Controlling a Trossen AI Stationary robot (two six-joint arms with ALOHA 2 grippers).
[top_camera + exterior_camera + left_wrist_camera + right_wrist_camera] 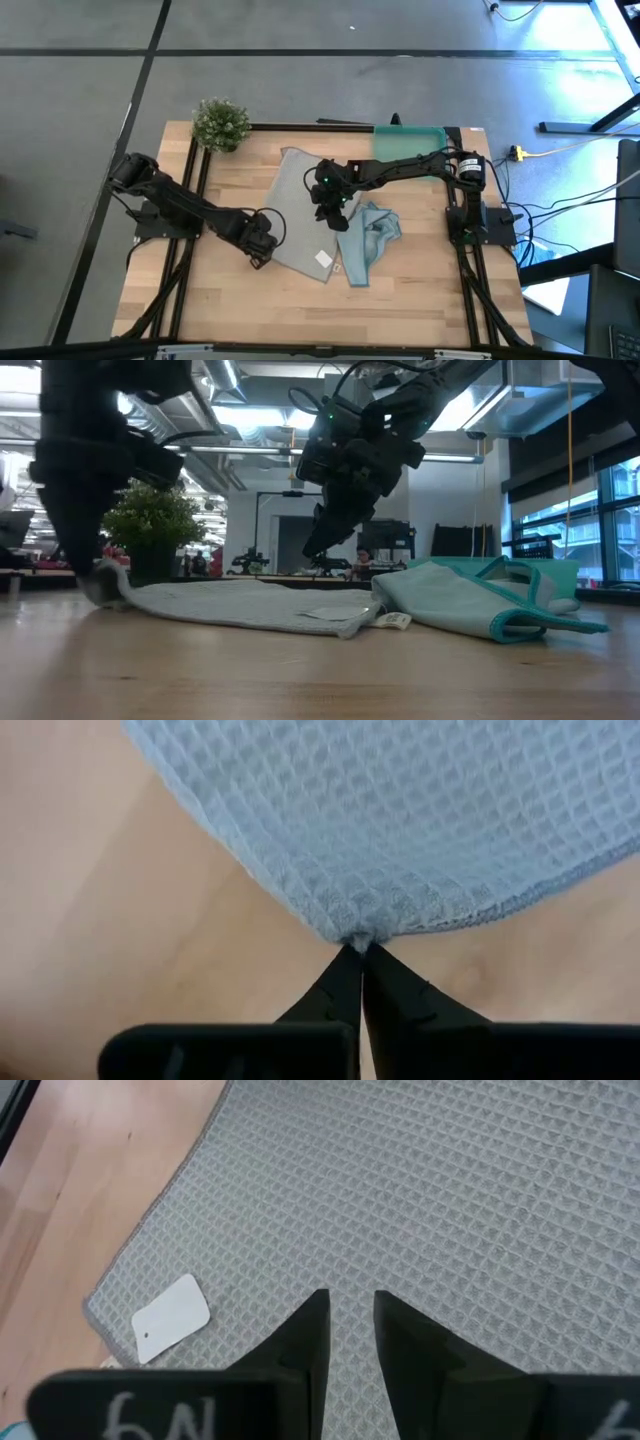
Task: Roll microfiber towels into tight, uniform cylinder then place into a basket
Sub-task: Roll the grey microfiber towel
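Note:
A pale grey towel (pixel 300 205) lies spread flat in the middle of the table, with a white tag (pixel 170 1316) near its near corner. A light blue towel (pixel 368 240) lies crumpled to its right, overlapping its edge. The teal basket (pixel 410 140) stands at the table's far right. My left gripper (pixel 262 250) is shut on the grey towel's near-left corner. My right gripper (pixel 335 205) hangs above the grey towel's middle with a narrow gap between its fingers, clear of the cloth in the low view (pixel 320 545). My left gripper pinches the grey towel's near-left corner (pixel 355 935) between its two fingertips, only at their free ends. The cloth is bunched a little at the pinch. The fingers point almost straight down. The corner sits low at the table (pixel 110 588), and the rest of the towel lies flat.
A small potted plant (pixel 221 123) stands at the table's far left corner. Bare wood shows along the near edge (pixel 300 310) and at the left. A black frame rail (pixel 192 200) runs along each side of the table.

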